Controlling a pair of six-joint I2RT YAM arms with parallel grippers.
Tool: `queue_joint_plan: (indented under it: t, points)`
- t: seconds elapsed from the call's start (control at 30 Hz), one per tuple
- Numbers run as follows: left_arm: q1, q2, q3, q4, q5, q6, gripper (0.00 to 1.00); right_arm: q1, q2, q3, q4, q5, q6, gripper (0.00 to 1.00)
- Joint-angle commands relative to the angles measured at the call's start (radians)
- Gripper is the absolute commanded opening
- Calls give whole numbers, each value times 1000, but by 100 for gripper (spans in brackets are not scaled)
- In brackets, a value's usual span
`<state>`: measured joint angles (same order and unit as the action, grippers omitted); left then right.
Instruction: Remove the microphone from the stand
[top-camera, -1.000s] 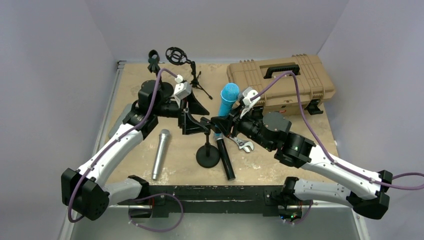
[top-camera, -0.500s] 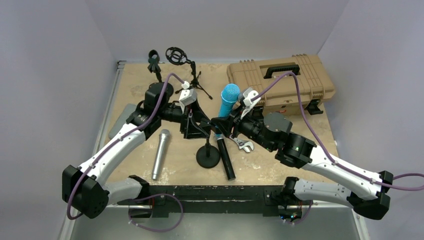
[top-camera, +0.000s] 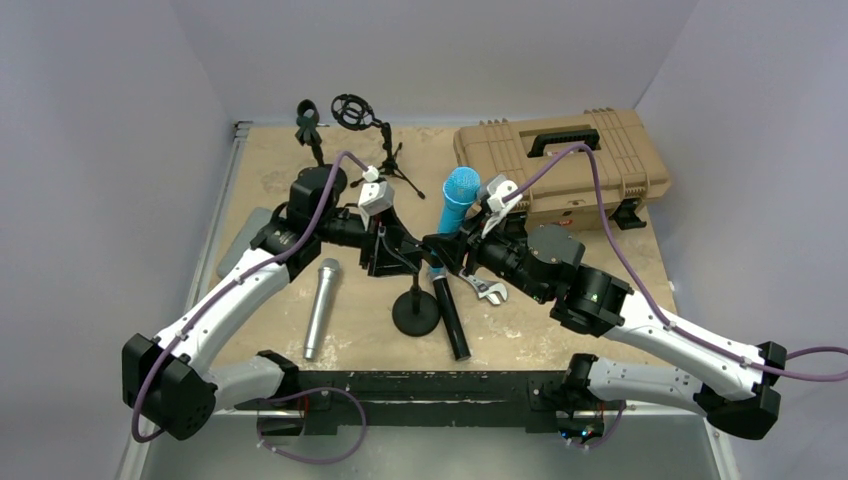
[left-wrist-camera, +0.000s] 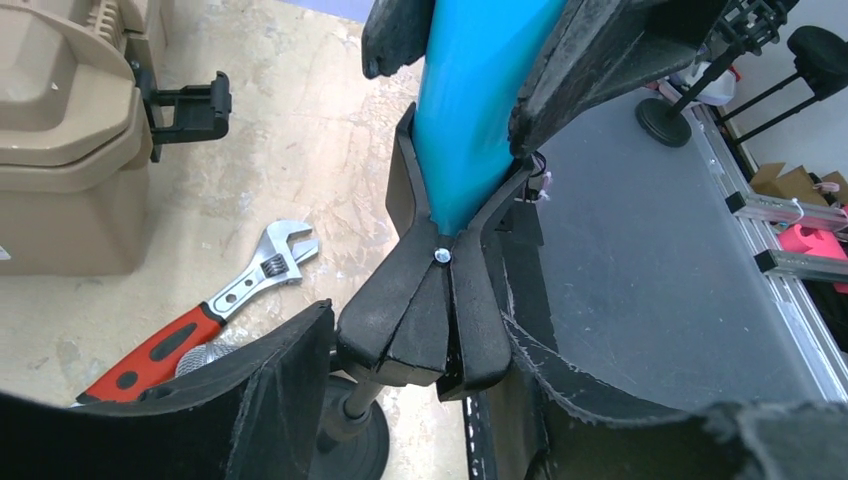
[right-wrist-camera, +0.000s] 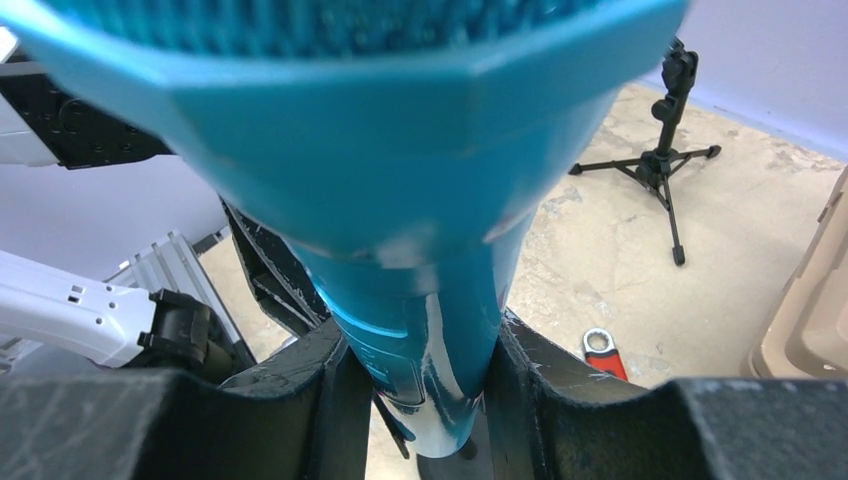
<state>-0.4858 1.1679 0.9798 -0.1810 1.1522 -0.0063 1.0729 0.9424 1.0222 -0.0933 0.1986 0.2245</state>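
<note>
At frame centre, right jaws clamp the blue microphone (top-camera: 458, 192); left jaws bracket the stand clip (left-wrist-camera: 430, 310), contact unclear.

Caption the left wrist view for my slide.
Blue microphone in stand clip; right gripper clamps it above, left gripper flanks clip.

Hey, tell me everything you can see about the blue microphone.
The blue microphone is a handheld type with a glossy cyan, plastic-looking body that tapers downward and a wider grille head in the same colour. It stands nearly upright, head up and leaning slightly. Its lower end is seated in the black clip of the stand. The right gripper is clamped on its body just above the clip, with a finger on each side.
</note>
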Motion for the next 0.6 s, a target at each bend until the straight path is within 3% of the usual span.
queue_joint_plan:
  t: [0.0, 0.17, 0.4, 0.47, 0.53, 0.57]
  points:
    - [-3, -29, 23, 82, 3, 15, 59, 5, -9, 1, 23, -9, 36, 12]
    - [-3, -29, 26, 112, 15, -27, 60, 5, -7, 5, 19, -10, 34, 11]
    - [-3, -29, 35, 59, 18, 1, 37, 5, -8, 9, 17, -5, 33, 9]
    - [-4, -28, 46, -2, 13, 60, 28, 5, -10, 10, 16, 0, 33, 8]
    - [-5, -29, 52, -37, 5, 90, 5, 5, -14, 14, 17, 5, 33, 7]
    - [-5, -33, 48, -35, -2, 89, 0, 5, -15, 16, 16, 7, 33, 6]
